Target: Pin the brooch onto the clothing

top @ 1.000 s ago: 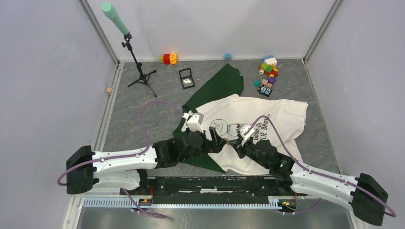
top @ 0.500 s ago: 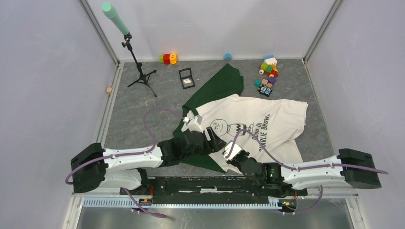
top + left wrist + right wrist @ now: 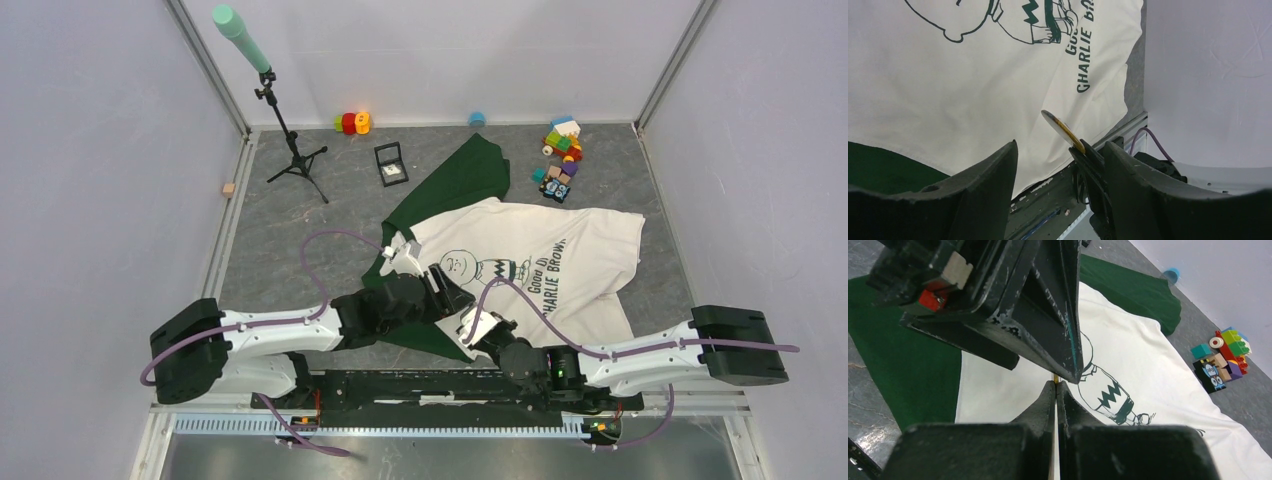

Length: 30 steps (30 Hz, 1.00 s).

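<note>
The brooch (image 3: 1063, 131), a small gold-edged disc, is pinched at its lower rim by my right gripper (image 3: 1056, 385), which is shut on it. In the right wrist view it shows edge-on as a thin gold sliver (image 3: 1055, 377). My left gripper (image 3: 1060, 150) is open, and the brooch sits between its two fingers without touching them. Both grippers (image 3: 455, 298) (image 3: 478, 325) hover over the near hem of the cream T-shirt (image 3: 570, 265), beside its cartoon print (image 3: 998, 20) (image 3: 1108, 390). The top view does not show the brooch.
A small black box (image 3: 390, 163) lies behind the shirt's green sleeve (image 3: 460, 175). A tripod with a mint-green tube (image 3: 290, 150) stands at the back left. Toy blocks (image 3: 560, 160) and small toys (image 3: 352, 122) lie along the back. A black rail (image 3: 450, 385) runs along the near edge.
My right arm has turned and risen slightly, its gripper still just beside the left gripper. My left gripper has shifted slightly.
</note>
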Available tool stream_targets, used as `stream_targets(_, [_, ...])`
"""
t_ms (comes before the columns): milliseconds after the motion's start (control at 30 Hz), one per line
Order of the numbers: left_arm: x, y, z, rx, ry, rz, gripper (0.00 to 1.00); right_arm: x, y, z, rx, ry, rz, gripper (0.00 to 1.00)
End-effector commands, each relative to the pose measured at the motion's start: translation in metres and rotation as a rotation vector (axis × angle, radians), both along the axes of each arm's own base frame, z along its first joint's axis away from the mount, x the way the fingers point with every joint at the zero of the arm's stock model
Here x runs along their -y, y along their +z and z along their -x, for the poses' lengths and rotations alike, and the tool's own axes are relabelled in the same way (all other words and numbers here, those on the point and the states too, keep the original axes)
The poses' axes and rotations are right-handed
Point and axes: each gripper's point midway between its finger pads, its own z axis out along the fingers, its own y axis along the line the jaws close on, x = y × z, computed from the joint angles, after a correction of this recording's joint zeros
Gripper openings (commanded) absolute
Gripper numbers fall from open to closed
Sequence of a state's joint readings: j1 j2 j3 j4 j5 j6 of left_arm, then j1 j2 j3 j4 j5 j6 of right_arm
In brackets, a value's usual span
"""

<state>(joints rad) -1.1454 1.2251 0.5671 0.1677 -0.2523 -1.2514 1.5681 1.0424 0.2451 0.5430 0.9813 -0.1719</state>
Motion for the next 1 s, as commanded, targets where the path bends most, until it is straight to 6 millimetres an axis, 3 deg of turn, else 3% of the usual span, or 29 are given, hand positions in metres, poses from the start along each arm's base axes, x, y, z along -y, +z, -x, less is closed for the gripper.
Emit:
stream_targets(0, [0.008, 0.009, -0.006, -0.006, 0.021, 0.058, 0.65, -0.011, 0.026, 0.001, 0.014, -0.009, -0.096, 0.0])
stream_targets(267, [0.015, 0.011, -0.003, -0.016, -0.003, 0.085, 0.39, -0.014, 0.023, 0.004, 0.02, 0.011, -0.074, 0.0])
stream_targets(600, [0.021, 0.009, 0.001, -0.035, -0.029, 0.113, 0.17, -0.017, 0.023, 0.007, 0.036, 0.017, -0.055, 0.0])
stream_targets(700, [0.021, 0.008, 0.001, -0.031, -0.035, 0.108, 0.05, -0.017, 0.025, 0.008, 0.031, 0.02, -0.063, 0.0])
stream_targets(800, [0.017, 0.006, -0.002, -0.044, -0.043, 0.116, 0.02, -0.015, 0.025, 0.009, 0.012, 0.003, -0.055, 0.16])
stream_targets(967, [-0.001, 0.006, -0.014, -0.007, -0.062, 0.117, 0.02, -0.006, 0.026, 0.014, -0.058, -0.004, -0.09, 0.67])
